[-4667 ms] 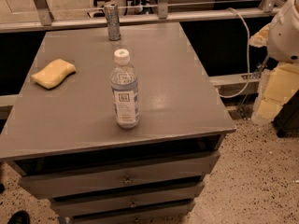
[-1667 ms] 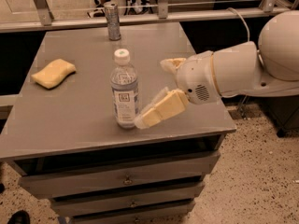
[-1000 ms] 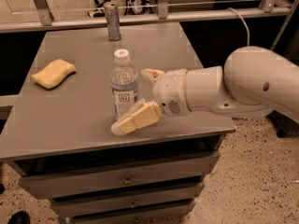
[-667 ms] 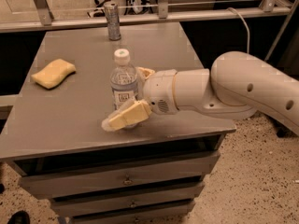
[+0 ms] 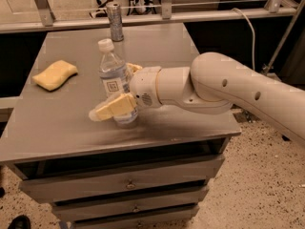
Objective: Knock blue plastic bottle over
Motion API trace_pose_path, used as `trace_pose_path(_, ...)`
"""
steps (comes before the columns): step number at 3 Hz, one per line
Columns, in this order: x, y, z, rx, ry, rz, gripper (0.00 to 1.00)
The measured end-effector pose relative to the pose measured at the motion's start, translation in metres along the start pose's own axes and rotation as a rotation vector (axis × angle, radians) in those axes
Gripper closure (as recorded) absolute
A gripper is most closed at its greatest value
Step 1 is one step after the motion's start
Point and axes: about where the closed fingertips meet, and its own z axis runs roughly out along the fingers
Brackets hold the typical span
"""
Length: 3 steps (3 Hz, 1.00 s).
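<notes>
The blue plastic bottle [image 5: 112, 75], clear with a white cap and a pale label, stands near the front middle of the grey table [image 5: 57, 128] and leans to the left. My gripper [image 5: 113, 90] is at the bottle, low down. One cream finger [image 5: 110, 109] lies across the front of the bottle's lower part. The other finger [image 5: 134, 68] shows behind the bottle on its right. The fingers are spread apart with the bottle between them. The white arm comes in from the right.
A yellow sponge [image 5: 55, 74] lies at the table's left. A slim silver can [image 5: 115, 21] stands at the far edge. A metal rail [image 5: 190, 16] runs behind the table. Drawers [image 5: 128, 185] sit below its front edge.
The arm has swung in from the right and pushed further left across the bottle's front. The bottle, upright before, now leans left with its cap shifted left.
</notes>
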Motion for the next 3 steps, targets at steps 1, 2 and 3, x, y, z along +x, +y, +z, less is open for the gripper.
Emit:
trace_pose_path(1, -0.001, -0.020, 0.017, 0.010, 0.009, 0.016, 0.00)
trace_pose_path(2, -0.004, -0.041, 0.028, 0.012, 0.035, 0.024, 0.00)
trace_pose_path(3, -0.002, -0.051, 0.035, 0.010, 0.054, 0.034, 0.00)
